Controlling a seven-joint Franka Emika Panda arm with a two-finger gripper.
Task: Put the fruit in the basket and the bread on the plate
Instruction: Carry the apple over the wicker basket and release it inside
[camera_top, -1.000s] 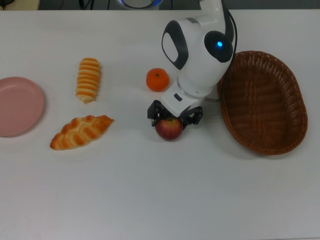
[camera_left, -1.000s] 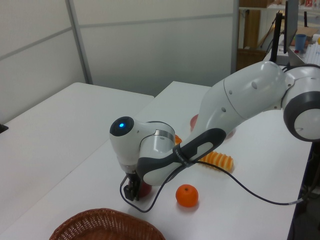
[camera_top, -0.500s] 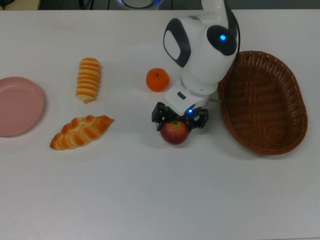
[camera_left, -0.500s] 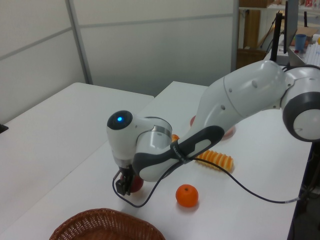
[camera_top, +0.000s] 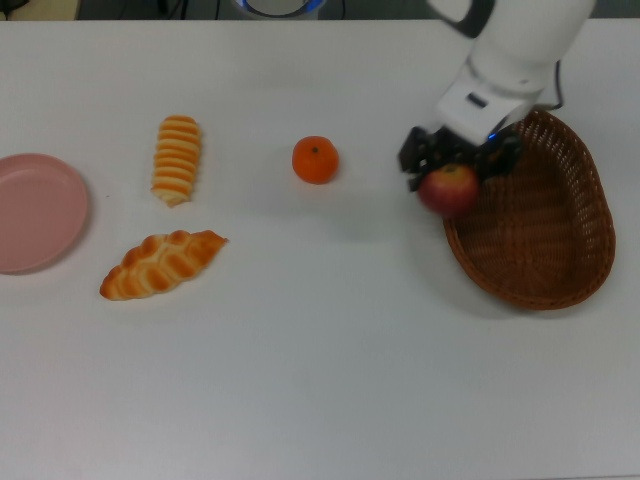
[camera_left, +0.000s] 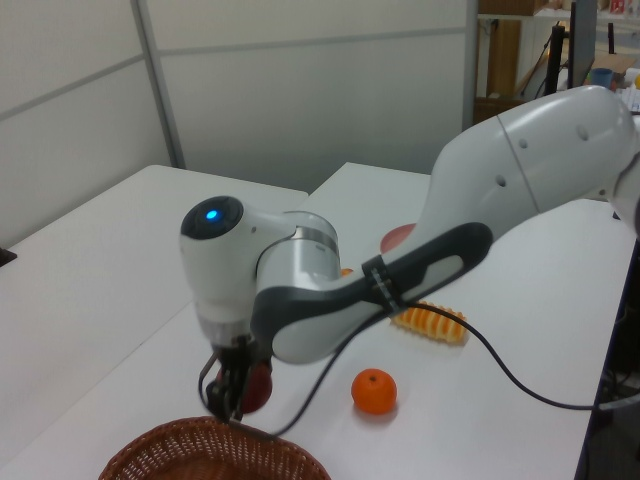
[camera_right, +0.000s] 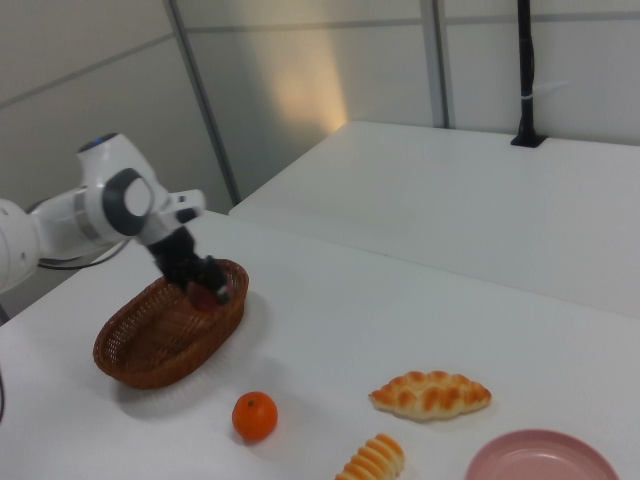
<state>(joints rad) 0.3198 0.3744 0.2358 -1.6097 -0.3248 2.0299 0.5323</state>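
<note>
1. You have the dark red apple with its yellowish patch pinched between the fingers of the arm's black two-finger gripper, lifted clear of the white table.
2. In the top view the apple hangs right at the left rim of the large oval brown wicker basket; in the right view it sits over the rim on the right view's right. It is not yet set down inside, so count this first fruit as in transit, not done.
3. The basket itself looks empty in the top view, so nothing has been delivered there yet.
4. The small bright orange tangerine lies on the table well apart from the basket, untouched. That is your second fruit to fetch.
5. The braided, pointed golden loaf and the shorter ridged roll with pale stripes both rest on the table near, but apart from, the round pale pink plate at the top view's left edge.
6. The plate holds nothing, so both breads are left to move.
7. My reading: you are roughly at the close of the first of four placements; three full pick-and-place moves remain after the apple drops.
</note>
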